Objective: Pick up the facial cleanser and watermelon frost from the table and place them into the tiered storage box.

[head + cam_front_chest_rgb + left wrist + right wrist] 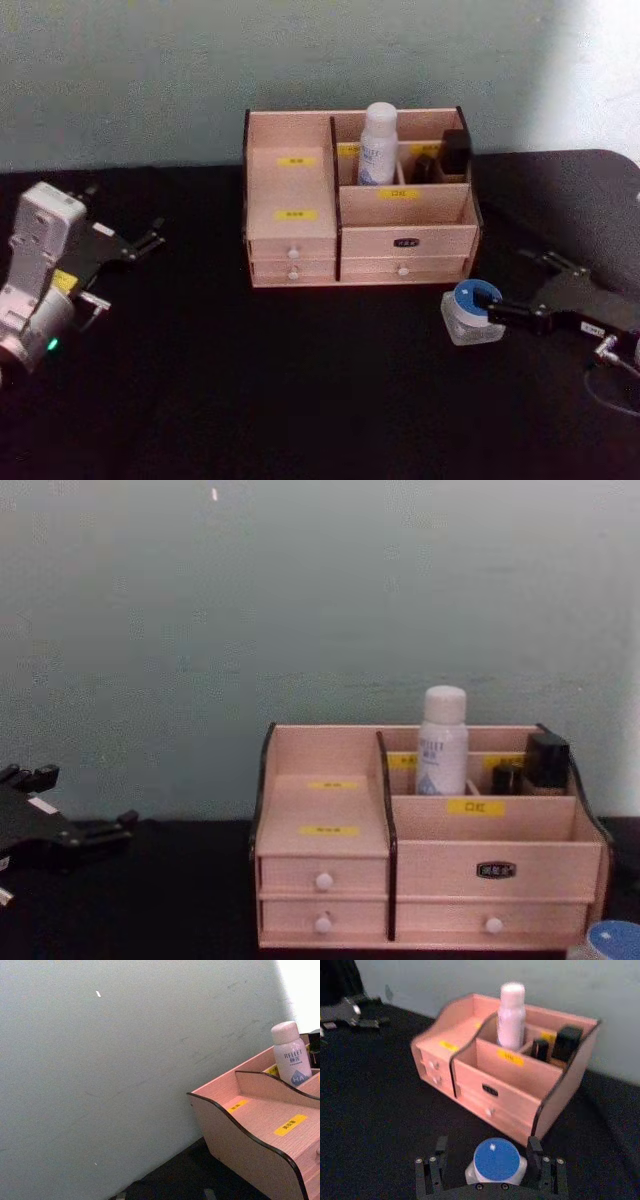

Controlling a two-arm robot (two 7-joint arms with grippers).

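The facial cleanser (pixel 378 143) (pixel 511 1015) (pixel 441 742) (pixel 291 1055) stands upright in a rear compartment of the tiered storage box (pixel 300 235) (pixel 517 1080) (pixel 330 855). On the black table, right of the box's front corner, the watermelon frost (pixel 466 312) (pixel 495 1160) (pixel 612 942) stands upright. My right gripper (pixel 478 303) (pixel 487 1147) is open, its fingers not yet around the jar. My left gripper (pixel 150 235) (pixel 100 832) rests open at the far left, away from the box.
Small black bottles (pixel 455 150) (pixel 567 1042) (pixel 545 760) stand in the box's rear right compartment. A pale wall (pixel 300 600) rises right behind the box. Black tabletop (pixel 280 380) stretches in front of the box and between the arms.
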